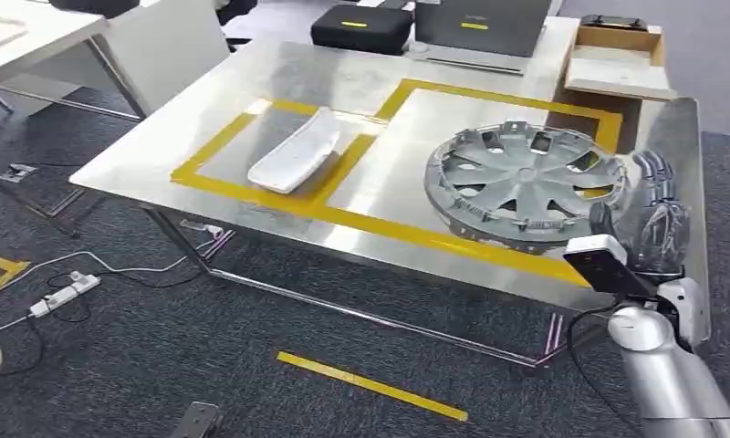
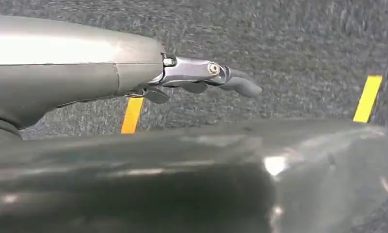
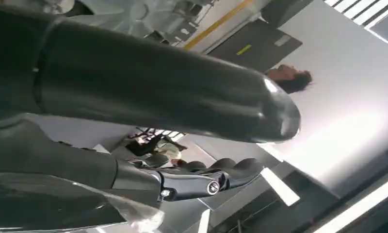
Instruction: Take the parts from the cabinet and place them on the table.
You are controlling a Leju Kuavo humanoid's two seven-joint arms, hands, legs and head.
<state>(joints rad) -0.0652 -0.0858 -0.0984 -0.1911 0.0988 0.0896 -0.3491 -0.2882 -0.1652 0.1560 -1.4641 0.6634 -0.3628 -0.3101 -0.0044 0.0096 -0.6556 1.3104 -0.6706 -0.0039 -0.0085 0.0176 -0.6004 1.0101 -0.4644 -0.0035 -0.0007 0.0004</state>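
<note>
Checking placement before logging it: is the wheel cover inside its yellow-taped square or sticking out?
Mostly inside: the wheel cover lies flat on the table, and its right rim overlaps the yellow tape. The right hand is beside it.

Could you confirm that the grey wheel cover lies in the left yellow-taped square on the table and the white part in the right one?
Not quite: they are swapped. In the head view the grey wheel cover lies in the right yellow-taped square, beside the right hand, and the white part lies in the left one. Both are on the table.
</note>
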